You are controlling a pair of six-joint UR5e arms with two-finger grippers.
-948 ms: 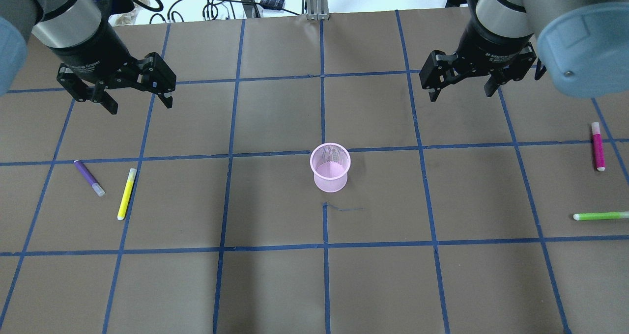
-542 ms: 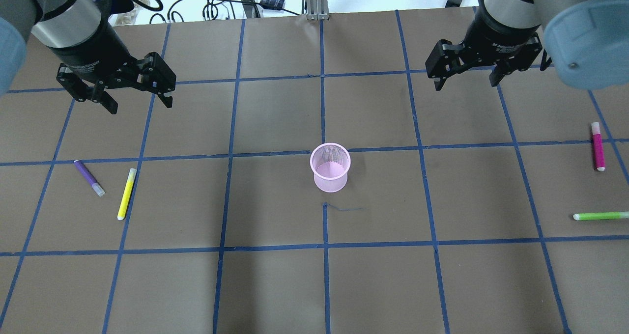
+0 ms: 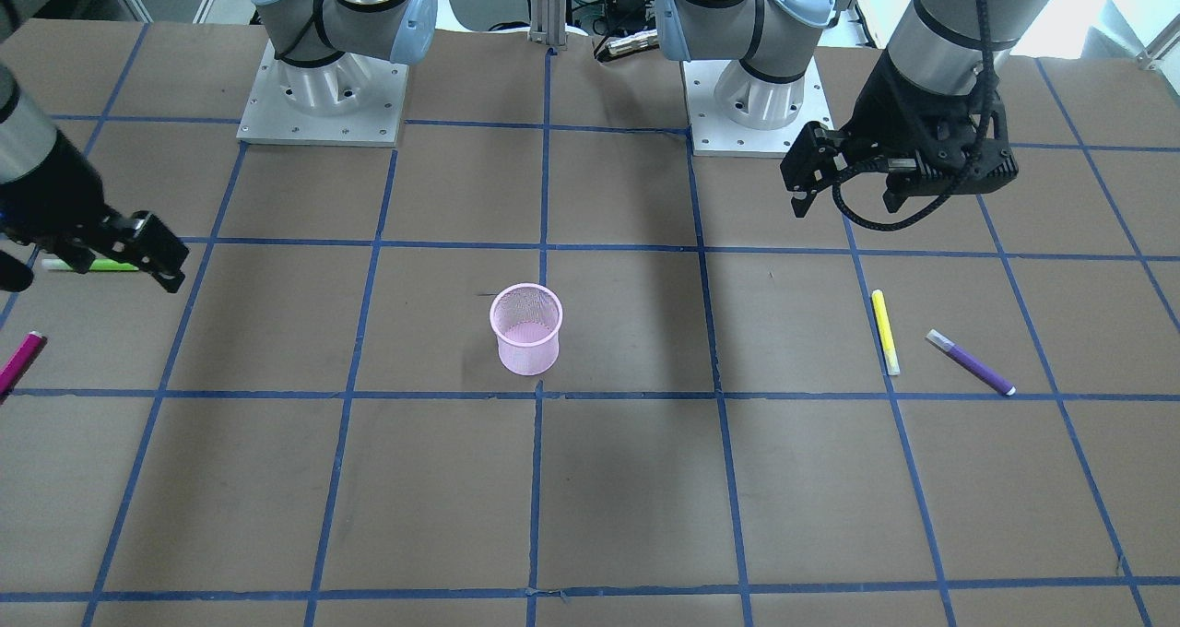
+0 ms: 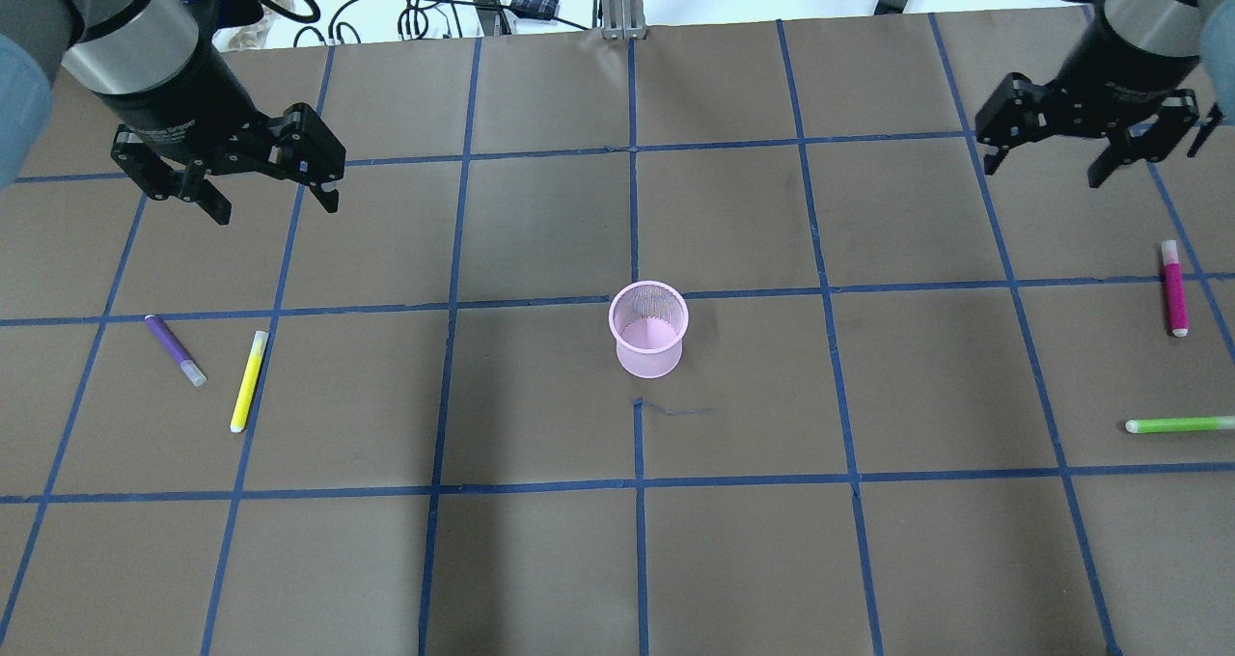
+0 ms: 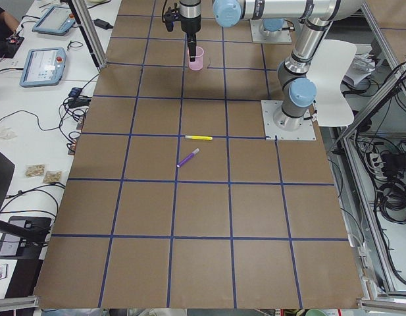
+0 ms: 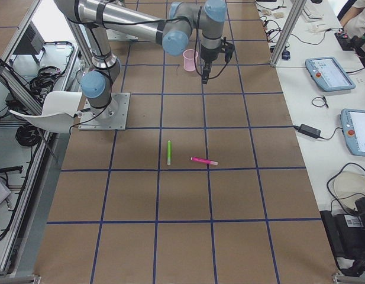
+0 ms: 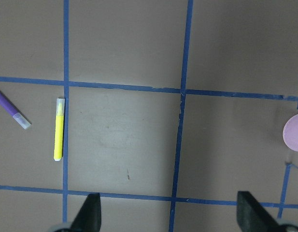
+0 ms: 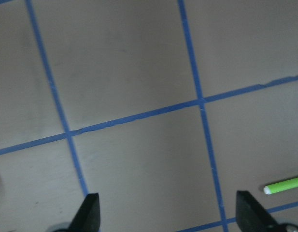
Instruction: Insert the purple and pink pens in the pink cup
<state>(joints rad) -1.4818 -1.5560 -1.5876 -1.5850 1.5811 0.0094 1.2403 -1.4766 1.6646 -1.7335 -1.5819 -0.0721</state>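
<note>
1. The pink mesh cup [image 4: 648, 328] is standing empty mid-table, so both insertions are waiting
2. The purple pen [image 4: 175, 349] is lying by a yellow pen [image 4: 248, 380] on the robot's left, the pink pen [image 4: 1174, 287] near a green pen [image 4: 1179, 424] on its right
3. The left gripper [image 4: 275, 210] is hovering, jaws spread wide and empty, apart from the purple pen
4. The right gripper [image 4: 1044, 172] is hovering the same way, short of the pink pen

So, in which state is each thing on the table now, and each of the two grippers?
pink cup: upright, empty
purple pen: lying flat, not held
pink pen: lying flat, not held
yellow pen: lying flat, apart from the purple pen
green pen: lying flat
left gripper: open, holding nothing
right gripper: open, holding nothing
</note>
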